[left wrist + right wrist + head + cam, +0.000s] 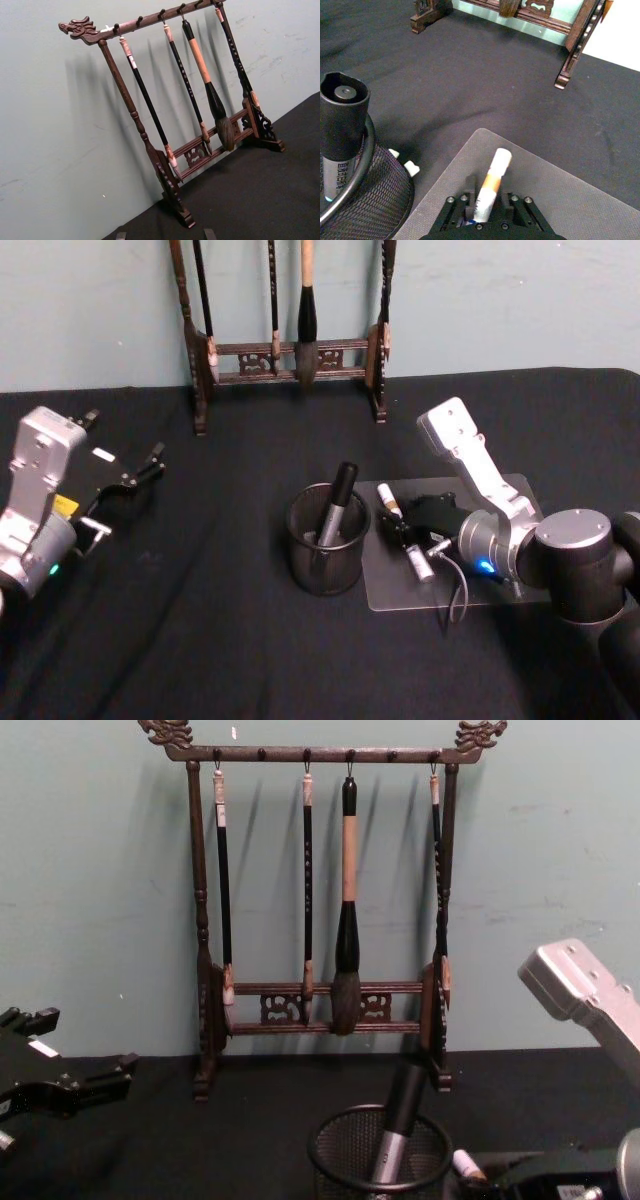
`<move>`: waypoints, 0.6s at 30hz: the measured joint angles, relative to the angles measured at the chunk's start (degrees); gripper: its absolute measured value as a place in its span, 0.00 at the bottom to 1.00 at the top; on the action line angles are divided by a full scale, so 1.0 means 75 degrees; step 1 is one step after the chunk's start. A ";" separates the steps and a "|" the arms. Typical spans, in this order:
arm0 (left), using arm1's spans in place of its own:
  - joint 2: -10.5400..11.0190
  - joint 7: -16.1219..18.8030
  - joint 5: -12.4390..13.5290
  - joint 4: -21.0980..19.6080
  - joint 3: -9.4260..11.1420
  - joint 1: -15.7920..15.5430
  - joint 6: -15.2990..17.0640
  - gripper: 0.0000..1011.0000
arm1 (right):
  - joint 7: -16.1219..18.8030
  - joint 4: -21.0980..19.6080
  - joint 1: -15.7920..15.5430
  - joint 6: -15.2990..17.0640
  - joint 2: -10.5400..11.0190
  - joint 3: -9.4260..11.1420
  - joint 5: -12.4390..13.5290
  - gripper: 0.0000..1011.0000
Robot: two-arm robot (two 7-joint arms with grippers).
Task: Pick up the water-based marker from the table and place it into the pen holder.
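Right gripper point(488, 197) was low over the grey mat point(480, 585), jaws drawn in on the barrel of the water-based marker point(492, 175); judged still closing, since they sat far closer together than the left's. The marker's long axis ran away from the robot, white cap leading towards the brush rack point(255, 348); could not tell whether it had left the mat.

Pen holder point(325, 570) stood just beside the mat, on the robot's left of the water-based marker, with its mouth above the gripper. Judgement: lift, carry left, tip upright.

Holder: round black wire mesh, solid rim, already holding a black-capped grey marker point(338, 502) that leaned right. Water-based marker: smooth cylinder, orange band. Table under matte black cloth point(220, 640).

Left gripper point(128, 490) was parked well apart at the left, jaws spread.
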 joint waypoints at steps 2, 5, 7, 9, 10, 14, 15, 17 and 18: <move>0.0000 0.0000 0.0000 0.0000 0.0000 0.0000 0.0000 0.99 | 0.0000 0.0000 0.0000 0.0000 0.0000 0.0000 0.0000 0.28; 0.0000 0.0000 0.0000 0.0001 0.0000 0.0000 0.0000 0.99 | 0.0000 0.0000 0.0000 0.0000 0.0000 0.0000 0.0000 0.19; 0.0000 0.0000 0.0000 0.0000 0.0000 0.0000 0.0000 0.99 | 0.0000 0.0000 0.0000 0.0000 0.0000 0.0000 0.0000 0.17; 0.0000 0.0000 0.0000 0.0000 0.0000 0.0000 0.0000 0.99 | 0.0000 0.0000 0.0000 0.0000 0.0000 0.0000 0.0000 0.17; 0.0000 0.0000 0.0000 0.0000 0.0000 0.0000 0.0000 0.99 | 0.0000 0.0000 0.0000 0.0000 0.0000 0.0000 0.0000 0.17; 0.0000 0.0000 0.0000 0.0000 0.0000 0.0000 0.0000 0.99 | 0.0000 0.0000 0.0000 0.0000 0.0000 0.0000 0.0000 0.17; 0.0000 0.0000 0.0000 0.0000 0.0000 0.0000 0.0000 0.99 | 0.0000 0.0000 0.0000 0.0000 0.0000 0.0000 0.0000 0.17; 0.0000 0.0000 0.0000 0.0000 0.0000 0.0000 0.0000 0.99 | 0.0000 0.0000 0.0000 0.0000 0.0000 0.0000 0.0000 0.17; 0.0000 0.0000 0.0000 0.0000 0.0000 0.0000 0.0000 0.99 | 0.0000 0.0000 0.0000 0.0000 0.0000 0.0000 -0.0001 0.17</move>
